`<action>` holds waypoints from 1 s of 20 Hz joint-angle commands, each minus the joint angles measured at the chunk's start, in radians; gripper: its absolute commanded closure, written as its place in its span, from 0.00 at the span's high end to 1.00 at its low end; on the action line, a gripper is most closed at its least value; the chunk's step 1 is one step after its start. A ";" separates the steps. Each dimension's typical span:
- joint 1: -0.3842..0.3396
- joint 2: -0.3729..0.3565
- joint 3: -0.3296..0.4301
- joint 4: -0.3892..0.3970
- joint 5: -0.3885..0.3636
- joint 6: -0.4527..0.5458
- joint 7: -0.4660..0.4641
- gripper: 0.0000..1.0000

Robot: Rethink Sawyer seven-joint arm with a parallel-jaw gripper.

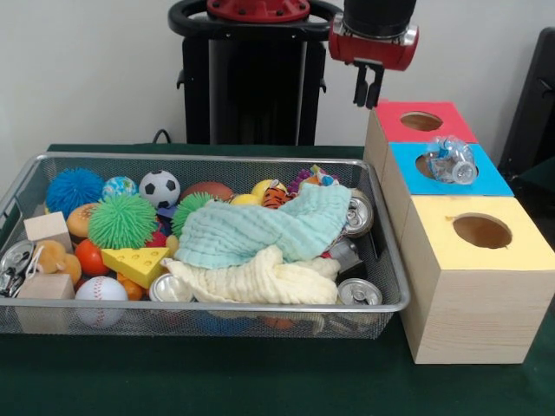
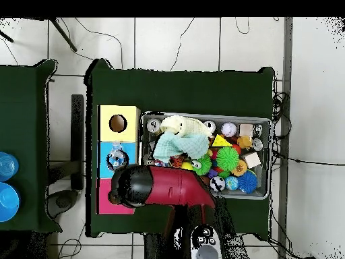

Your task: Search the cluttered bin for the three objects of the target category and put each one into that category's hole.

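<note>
The silver wire-mesh bin (image 1: 199, 305) is full of balls, toys, cans and cloths; it also shows in the overhead view (image 2: 267, 156). One clear plastic bottle (image 1: 453, 160) with a blue-and-white label lies on the blue-top box, over its round hole (image 1: 426, 165); it shows in the overhead view (image 2: 117, 159) too. No other bottles show in the bin. My gripper (image 1: 368, 87) hangs high, above the bin-side edge of the red-top box (image 1: 425, 121), away from the bottle. Its fingers are close together and hold nothing.
A yellow-top box (image 1: 475, 286) stands nearest, with the blue-top and red-top boxes behind it, all right of the bin. A teal cloth (image 1: 264, 230) and a cream cloth (image 1: 260, 279) cover the bin's middle. Silver cans (image 1: 358, 292) lie at its right side.
</note>
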 commanded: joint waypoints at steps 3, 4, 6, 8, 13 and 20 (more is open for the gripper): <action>0.013 -0.034 0.043 0.005 0.098 0.158 0.177 0.00; 0.021 -0.036 0.042 0.004 0.110 0.163 0.190 0.00; 0.038 -0.027 0.040 0.000 0.129 0.155 0.212 0.00; 0.055 0.007 0.040 -0.011 0.149 0.123 0.234 0.00; 0.106 0.038 0.030 -0.018 0.189 0.082 0.275 0.00; 0.093 0.063 0.019 -0.045 0.233 0.083 0.237 0.00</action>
